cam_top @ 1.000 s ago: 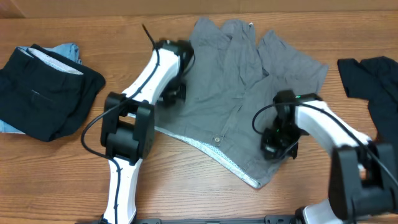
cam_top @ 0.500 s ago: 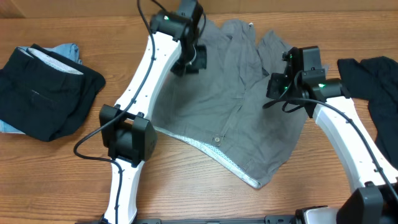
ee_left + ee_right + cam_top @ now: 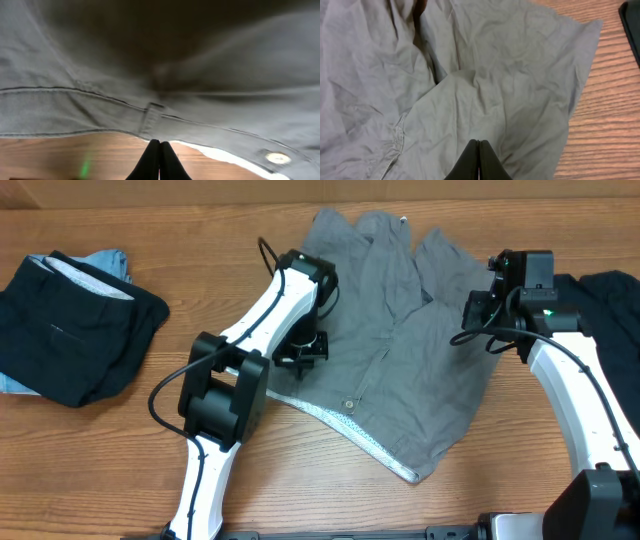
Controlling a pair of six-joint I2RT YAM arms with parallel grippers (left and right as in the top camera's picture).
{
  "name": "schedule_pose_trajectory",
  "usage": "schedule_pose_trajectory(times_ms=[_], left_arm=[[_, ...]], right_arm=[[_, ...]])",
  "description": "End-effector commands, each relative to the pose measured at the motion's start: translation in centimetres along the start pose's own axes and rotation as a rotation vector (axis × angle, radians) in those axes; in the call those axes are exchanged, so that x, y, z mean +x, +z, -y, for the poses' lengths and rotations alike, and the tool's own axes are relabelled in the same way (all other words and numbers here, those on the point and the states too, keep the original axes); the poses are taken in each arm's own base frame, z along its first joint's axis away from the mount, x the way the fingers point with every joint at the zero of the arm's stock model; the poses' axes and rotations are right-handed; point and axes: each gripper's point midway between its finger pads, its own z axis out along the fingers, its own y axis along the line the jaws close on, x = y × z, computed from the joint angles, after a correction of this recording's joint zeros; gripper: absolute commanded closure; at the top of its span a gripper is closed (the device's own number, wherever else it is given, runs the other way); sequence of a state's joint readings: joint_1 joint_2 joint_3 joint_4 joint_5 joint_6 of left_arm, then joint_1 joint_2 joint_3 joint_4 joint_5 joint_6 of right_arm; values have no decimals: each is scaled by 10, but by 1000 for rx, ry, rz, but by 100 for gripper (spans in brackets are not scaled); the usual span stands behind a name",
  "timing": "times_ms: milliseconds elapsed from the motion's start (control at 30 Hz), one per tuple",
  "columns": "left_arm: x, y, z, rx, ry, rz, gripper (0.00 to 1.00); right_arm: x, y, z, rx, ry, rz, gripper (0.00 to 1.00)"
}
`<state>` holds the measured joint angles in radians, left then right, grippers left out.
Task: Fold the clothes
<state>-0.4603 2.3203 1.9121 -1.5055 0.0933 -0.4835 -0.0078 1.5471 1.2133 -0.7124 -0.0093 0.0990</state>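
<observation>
Overhead, the grey garment [image 3: 400, 360] is lying spread on the desk [image 3: 300, 490]; the left pincer [image 3: 160, 146] and right pincer [image 3: 479, 145] are hovering over it, tips pressed together, holding nothing; black clothes [image 3: 612, 308] at right are running off-frame.

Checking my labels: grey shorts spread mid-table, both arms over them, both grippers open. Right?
Not quite: both grippers are shut. The left wrist view shows the left gripper with fingers pressed together by the waistband of the grey shorts; the right wrist view shows the right gripper closed above the fabric too. The rest stands.
</observation>
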Motion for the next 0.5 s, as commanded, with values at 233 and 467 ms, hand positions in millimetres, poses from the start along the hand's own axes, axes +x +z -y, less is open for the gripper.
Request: schedule_pose_trajectory(times_ms=[233, 467], left_arm=[[-3, 48, -48, -136, -125, -35, 96], [-39, 32, -121, -415, -193, 136, 96]], right_arm=[[-18, -1, 10, 14, -1, 67, 96], [-24, -2, 9, 11, -1, 91, 96]])
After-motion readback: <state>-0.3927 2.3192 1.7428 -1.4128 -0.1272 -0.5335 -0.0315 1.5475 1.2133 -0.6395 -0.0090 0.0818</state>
